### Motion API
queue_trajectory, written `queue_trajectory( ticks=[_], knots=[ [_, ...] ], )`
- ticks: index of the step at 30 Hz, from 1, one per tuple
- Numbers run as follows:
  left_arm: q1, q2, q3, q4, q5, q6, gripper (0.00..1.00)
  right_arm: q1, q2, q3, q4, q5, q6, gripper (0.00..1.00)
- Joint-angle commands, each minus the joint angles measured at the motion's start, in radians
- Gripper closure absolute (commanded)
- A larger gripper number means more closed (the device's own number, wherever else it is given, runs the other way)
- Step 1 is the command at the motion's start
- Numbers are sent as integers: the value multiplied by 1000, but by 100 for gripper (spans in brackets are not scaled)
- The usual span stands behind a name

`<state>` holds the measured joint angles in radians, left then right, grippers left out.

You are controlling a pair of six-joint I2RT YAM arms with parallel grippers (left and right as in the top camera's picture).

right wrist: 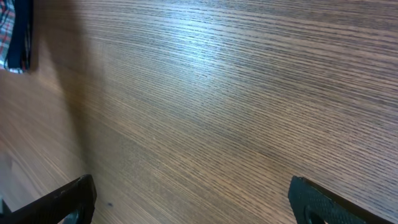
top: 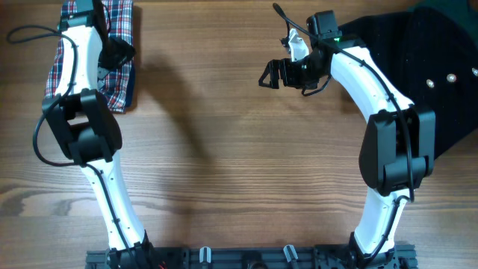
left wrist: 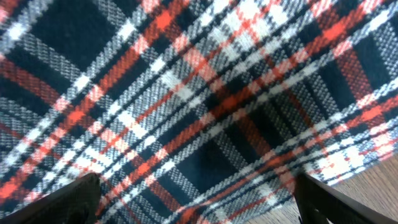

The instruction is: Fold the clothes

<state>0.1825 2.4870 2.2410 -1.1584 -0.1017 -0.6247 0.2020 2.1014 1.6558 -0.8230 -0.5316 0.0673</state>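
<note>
Overhead: plaid garment (top: 122, 22) is seen at far left of table (top: 224, 149), black studded cloth (top: 418, 52) far right. Left wrist cam is filled w/ plaid weave; left gripper (left wrist: 202, 202) is spread wide over it, nothing held. Right gripper (right wrist: 196, 202) is spread wide over bare wood.

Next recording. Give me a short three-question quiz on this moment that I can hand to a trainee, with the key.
1. Multiple choice: which fabric fills the left wrist view beneath the left gripper?
A. a red, white and navy plaid garment
B. a plain green cloth
C. a white towel
2. True or false: the right gripper is shut on the plaid garment.
3. Short answer: what surface lies directly under the right gripper?

Key
1. A.
2. False: its jaws stand open and hold nothing.
3. The bare wooden table.
</note>
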Motion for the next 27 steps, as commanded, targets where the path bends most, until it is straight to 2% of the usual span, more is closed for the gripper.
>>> queue_trajectory(
  ticks=[1, 6, 11, 20, 21, 23, 24, 27],
  knots=[
    [3, 23, -5, 3, -90, -8, 0, -3, -31, 16, 0, -18, 20, 0],
    [4, 23, -5, 11, -85, -9, 0, -3, -31, 16, 10, -18, 22, 0],
    [11, -1, -4, 26, -16, -9, 0, -3, -31, 16, 30, -18, 22, 0],
    [69, -56, -4, 53, -8, -9, 2, -3, -31, 16, 45, -18, 21, 0],
    [72, -56, -4, 58, -8, -8, 6, -3, -31, 16, 48, -18, 22, 0],
    [73, -56, -4, 69, -7, -9, 36, -3, -31, 16, 51, -19, 22, 0],
    [73, -56, -4, 69, -7, -8, 57, -3, -31, 16, 51, -19, 22, 0],
    [73, -56, -4, 69, -8, -8, 75, -3, -31, 16, 52, -19, 22, 0]
  ],
)
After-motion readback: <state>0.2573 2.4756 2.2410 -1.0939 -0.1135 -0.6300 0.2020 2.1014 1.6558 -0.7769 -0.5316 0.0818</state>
